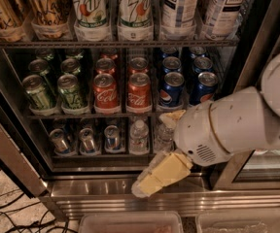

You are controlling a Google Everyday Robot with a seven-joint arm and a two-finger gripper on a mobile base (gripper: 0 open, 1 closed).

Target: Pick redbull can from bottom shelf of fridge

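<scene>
Three redbull cans stand in lanes at the left of the bottom shelf (101, 155) of the fridge (130, 186); the nearest to my arm is the redbull can (112, 137). My gripper (154, 152) is open and empty. It hangs in front of the right part of the bottom shelf, right of the cans and apart from them. One cream finger (162, 173) reaches down over the steel sill. The other finger (172, 115) shows above the white wrist. The arm hides the right end of the shelf.
Two water bottles (139, 136) stand between the cans and my gripper. The rack above holds green cans, Coca-Cola cans (106, 92) and Pepsi cans (171, 89). The door frame (8, 154) is at the left. Cables lie on the floor at the lower left. Clear bins (130, 222) sit below.
</scene>
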